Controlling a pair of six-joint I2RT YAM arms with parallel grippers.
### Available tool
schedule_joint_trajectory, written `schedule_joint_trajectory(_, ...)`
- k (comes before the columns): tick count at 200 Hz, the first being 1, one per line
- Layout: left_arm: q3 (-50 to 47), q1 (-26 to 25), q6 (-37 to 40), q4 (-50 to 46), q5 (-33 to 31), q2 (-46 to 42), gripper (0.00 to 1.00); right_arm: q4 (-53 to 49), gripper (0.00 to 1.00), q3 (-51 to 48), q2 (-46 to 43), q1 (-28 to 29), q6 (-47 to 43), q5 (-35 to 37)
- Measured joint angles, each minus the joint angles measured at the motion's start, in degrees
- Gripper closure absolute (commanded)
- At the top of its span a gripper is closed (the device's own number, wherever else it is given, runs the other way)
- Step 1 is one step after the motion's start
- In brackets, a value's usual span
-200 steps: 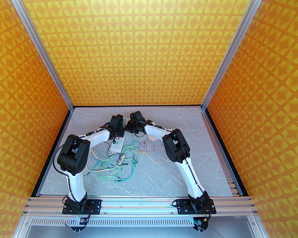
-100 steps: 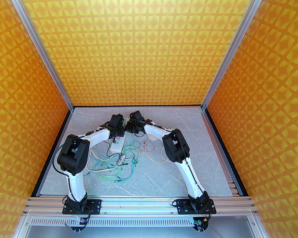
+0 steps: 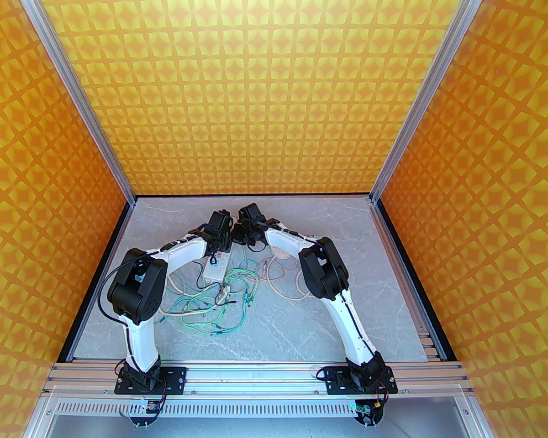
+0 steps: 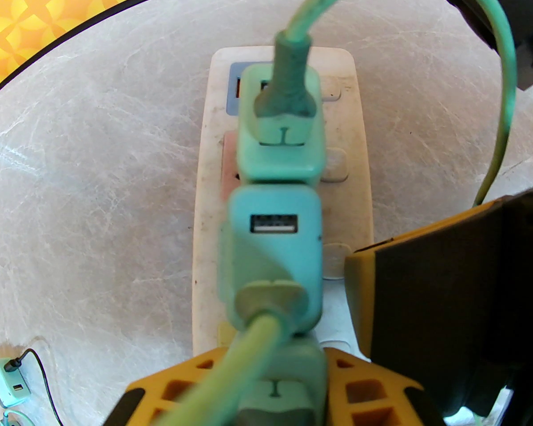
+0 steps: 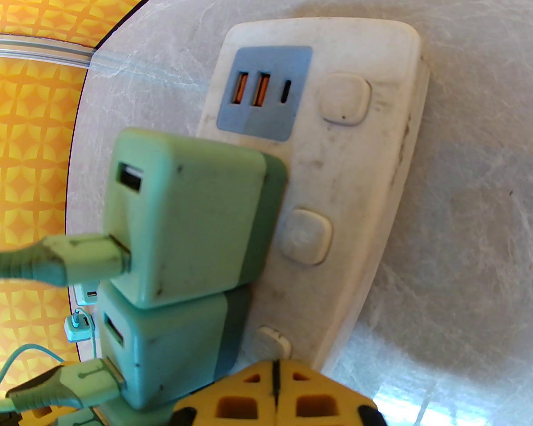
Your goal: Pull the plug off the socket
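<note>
On the grey marble-pattern table [image 3: 301, 317] lie a white plastic power strip [image 3: 215, 268] and tangled green and cream cables [image 3: 210, 306].

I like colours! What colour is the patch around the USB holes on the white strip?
Grey-blue, a flat rectangular patch; clearest in the right wrist view.

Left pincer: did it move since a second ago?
Yes. In the top view the left pincer slid to the right. It now covers the far end of the white power strip, which peeked out beside it before. The strip itself stayed put.
</note>
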Motion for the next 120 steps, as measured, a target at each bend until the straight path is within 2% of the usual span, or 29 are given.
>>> schedule_joint_trajectory(54, 0.13, 0.00, -0.07, -0.72, 0.00, -0.76, 0.83, -0.46, 1.00, 0.17, 0.00, 0.02, 0.00, 0.00)
schedule_joint_trajectory(120, 0.26, -0.22, -0.46, -2.69, 0.07, -6.95, 0.84, -0.39, 0.99, 0.17, 0.00, 0.07, -0.04, 0.35)
